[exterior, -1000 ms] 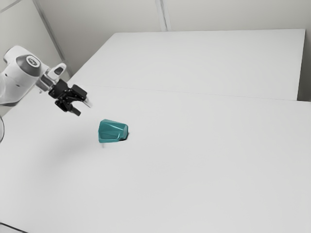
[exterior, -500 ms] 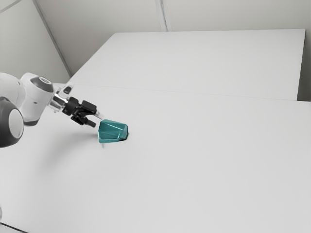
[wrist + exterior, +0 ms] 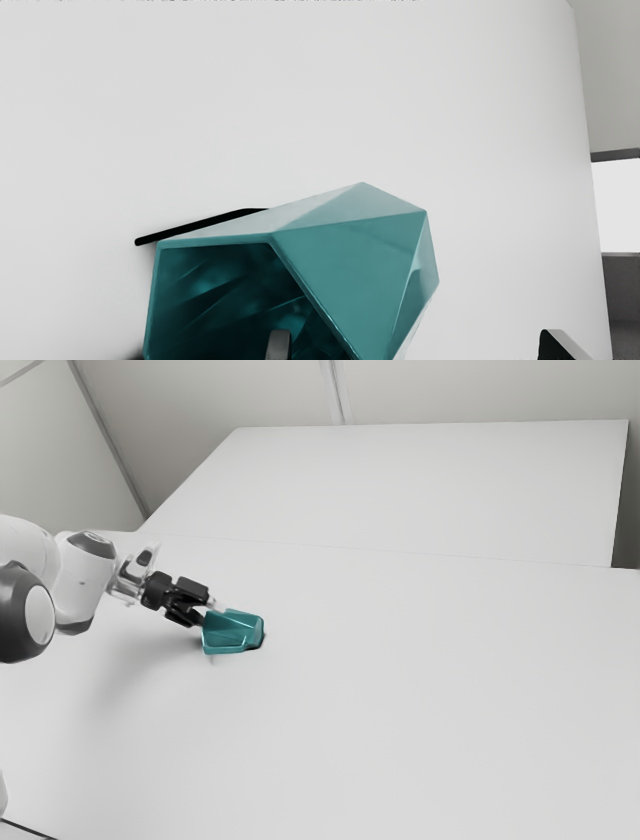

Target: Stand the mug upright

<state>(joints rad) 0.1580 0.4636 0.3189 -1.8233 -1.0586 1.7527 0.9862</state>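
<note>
My black gripper [image 3: 208, 612] is at the near end of the teal mug [image 3: 233, 632] in the exterior view, low over the table. The faceted mug lies on its side, its mouth facing my hand. In the wrist view the fingers of my gripper [image 3: 412, 345] stand wide apart; one tip overlaps the dark mouth of the mug [image 3: 345, 265], the other is outside past its wall. Whether either finger touches the mug cannot be told. A thin black bar shape lies along the mug's far side.
The white table [image 3: 420, 690] spreads around the mug. Behind it in the exterior view stands another white surface [image 3: 430, 485]. A dark cable [image 3: 28, 828] lies at the exterior view's lower left corner.
My hand has come down and toward the exterior view's right, from above and away from the mug to its mouth end. The mug has not visibly moved.
</note>
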